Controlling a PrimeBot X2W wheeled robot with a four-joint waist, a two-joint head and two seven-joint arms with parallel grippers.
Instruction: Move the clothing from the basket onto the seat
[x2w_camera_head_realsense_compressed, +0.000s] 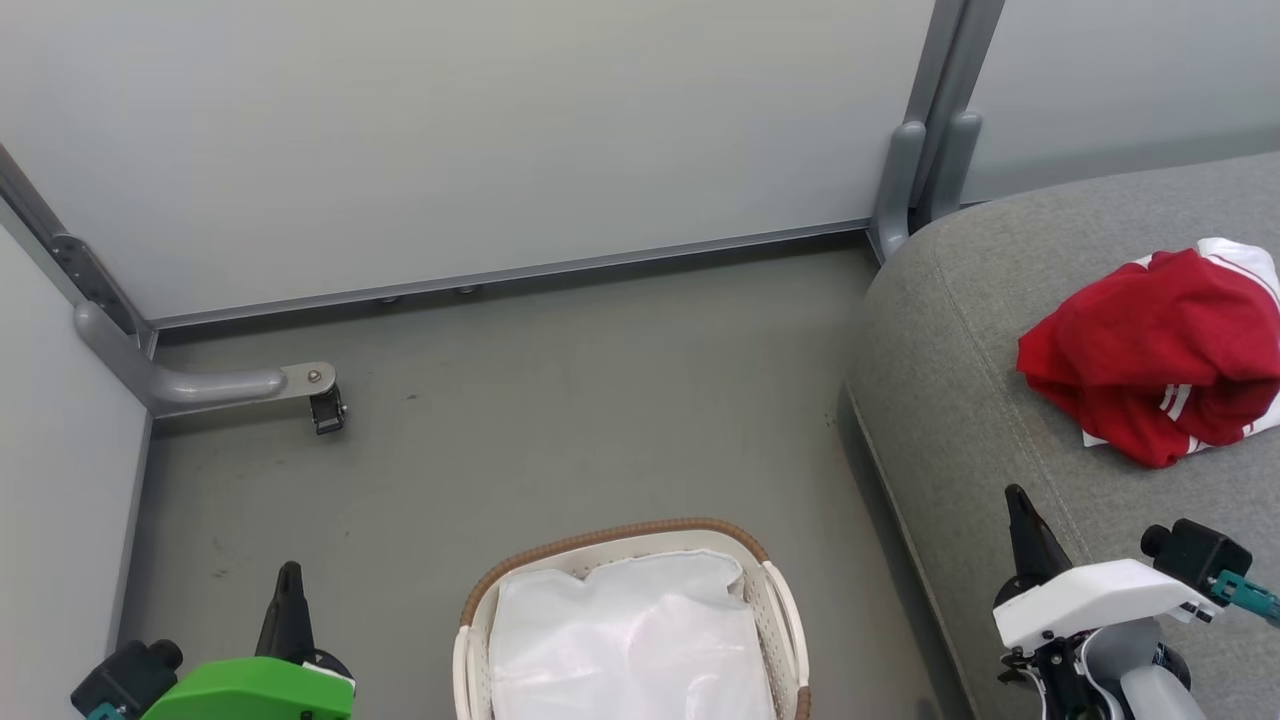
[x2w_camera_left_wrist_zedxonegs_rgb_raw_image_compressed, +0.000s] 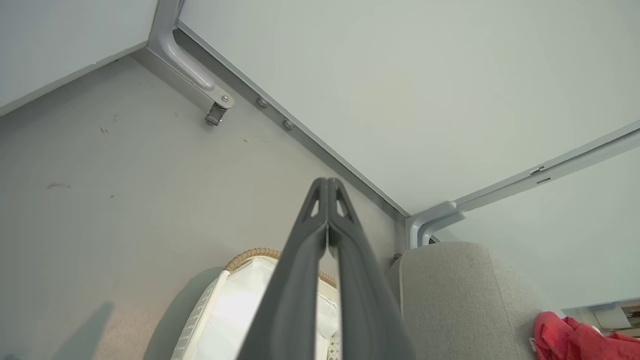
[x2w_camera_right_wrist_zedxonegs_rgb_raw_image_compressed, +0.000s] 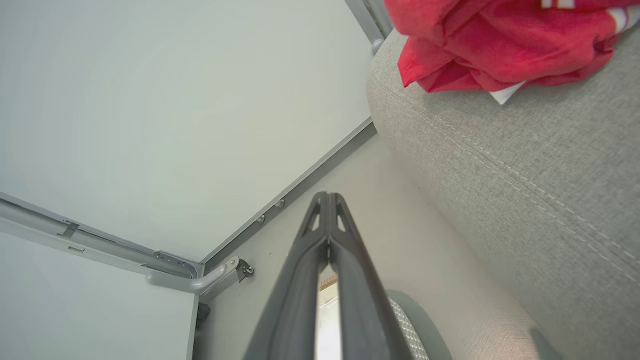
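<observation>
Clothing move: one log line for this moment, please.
clothing on seat | basket shows white liner | left tool shut | right tool shut

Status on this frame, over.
Left end effector shut, right end effector shut, both empty. Clothing on seat. Basket holds white liner. No obstruction.

Green wrist, white wrist

Left gripper (x2w_camera_head_realsense_compressed: 289, 585): slim dark tapered fingers (x2w_camera_left_wrist_zedxonegs_rgb_raw_image_compressed: 300, 260) with triangular cut-outs near the tips, bright green wrist cover (x2w_camera_head_realsense_compressed: 260, 690). Right gripper (x2w_camera_head_realsense_compressed: 1017, 500): same fingers, white cover (x2w_camera_head_realsense_compressed: 1090, 598), black camera (x2w_camera_head_realsense_compressed: 1195, 550) with teal plug (x2w_camera_head_realsense_compressed: 1250, 595).
</observation>
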